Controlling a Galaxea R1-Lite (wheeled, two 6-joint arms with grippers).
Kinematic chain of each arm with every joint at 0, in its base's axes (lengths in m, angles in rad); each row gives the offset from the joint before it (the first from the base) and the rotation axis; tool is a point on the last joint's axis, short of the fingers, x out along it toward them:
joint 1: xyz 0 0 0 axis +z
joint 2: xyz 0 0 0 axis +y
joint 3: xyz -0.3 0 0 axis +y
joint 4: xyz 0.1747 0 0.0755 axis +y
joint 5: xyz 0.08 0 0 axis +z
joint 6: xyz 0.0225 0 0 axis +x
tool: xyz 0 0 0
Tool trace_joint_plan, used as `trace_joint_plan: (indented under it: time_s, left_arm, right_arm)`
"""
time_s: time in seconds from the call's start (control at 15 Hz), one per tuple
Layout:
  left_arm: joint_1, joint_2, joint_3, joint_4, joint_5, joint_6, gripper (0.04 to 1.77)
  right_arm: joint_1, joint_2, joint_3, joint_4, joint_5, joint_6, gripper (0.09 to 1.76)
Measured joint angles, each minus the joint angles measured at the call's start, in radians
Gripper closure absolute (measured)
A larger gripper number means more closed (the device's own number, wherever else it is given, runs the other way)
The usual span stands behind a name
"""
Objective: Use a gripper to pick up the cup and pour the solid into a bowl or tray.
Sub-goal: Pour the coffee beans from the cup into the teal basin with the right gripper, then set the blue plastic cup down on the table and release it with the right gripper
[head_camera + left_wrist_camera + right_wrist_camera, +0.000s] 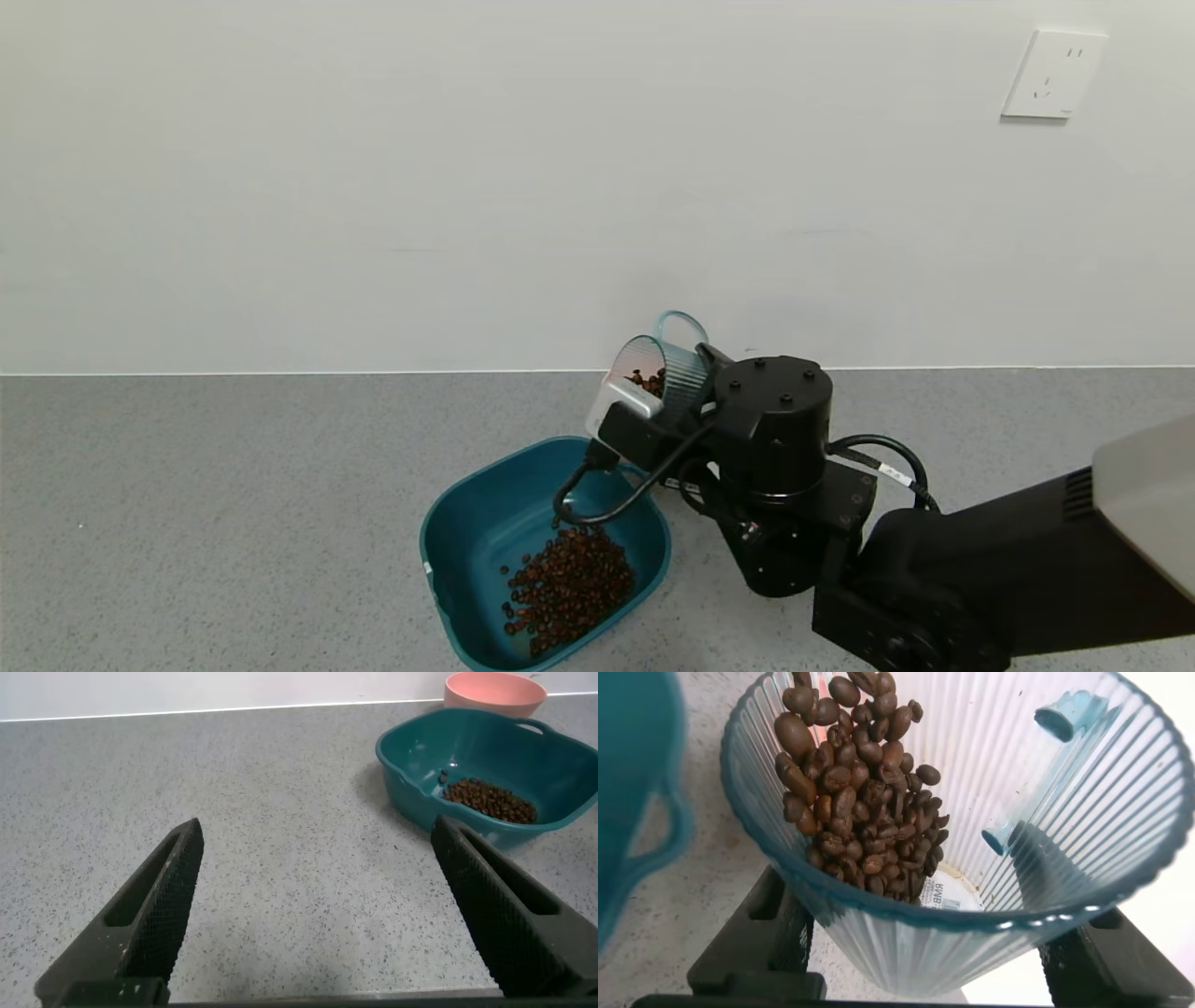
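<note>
My right gripper [686, 387] is shut on the ribbed blue-grey cup [658, 369] and holds it tilted above the far edge of the dark teal tub [448, 537]. In the right wrist view the cup [990, 812] fills the picture between the fingers [757, 943], with coffee beans [859, 812] lying along its lower wall toward the rim. A pile of beans [569, 583] lies in the tub. My left gripper [318, 835] is open and empty low over the counter, with the tub [411, 775] and its beans [491, 801] ahead of it.
A round pink bowl [495, 693] stands behind the tub in the left wrist view. The grey speckled counter [233, 513] runs to a white wall with a socket [1053, 75] at the upper right.
</note>
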Motion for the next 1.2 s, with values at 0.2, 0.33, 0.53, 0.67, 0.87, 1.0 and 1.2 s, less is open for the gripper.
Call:
trace_joint_plan:
  time_s: [0.2, 0.33, 0.53, 0.67, 0.87, 1.0, 1.2]
  left_arm:
    - [0.0, 0.0, 0.0, 0.0, 0.0, 0.0, 0.06]
    - [0.0, 0.0, 0.0, 0.0, 0.0, 0.0, 0.06]
    - [0.0, 0.0, 0.0, 0.0, 0.0, 0.0, 0.06]
    - [0.0, 0.0, 0.0, 0.0, 0.0, 0.0, 0.06]
    - [0.0, 0.0, 0.0, 0.0, 0.0, 0.0, 0.06]
    - [0.0, 0.0, 0.0, 0.0, 0.0, 0.0, 0.06]
    - [0.0, 0.0, 0.0, 0.0, 0.0, 0.0, 0.06]
  right_arm:
    - [-0.061, -0.003, 0.0, 0.005, 0.026, 0.087, 0.5]
    - [-0.093, -0.005, 0.001, 0.008, 0.029, 0.142, 0.5]
    - [-0.127, -0.016, 0.029, 0.026, 0.032, 0.216, 0.5]
    - [-0.138, -0.032, 0.059, 0.029, 0.033, 0.255, 0.5]
    - [-0.151, -0.064, 0.117, 0.03, 0.033, 0.341, 0.5]
    - [-0.15, -0.086, 0.164, 0.03, 0.033, 0.412, 0.5]
    - [-0.156, -0.121, 0.215, 0.031, 0.057, 0.525, 0.5]
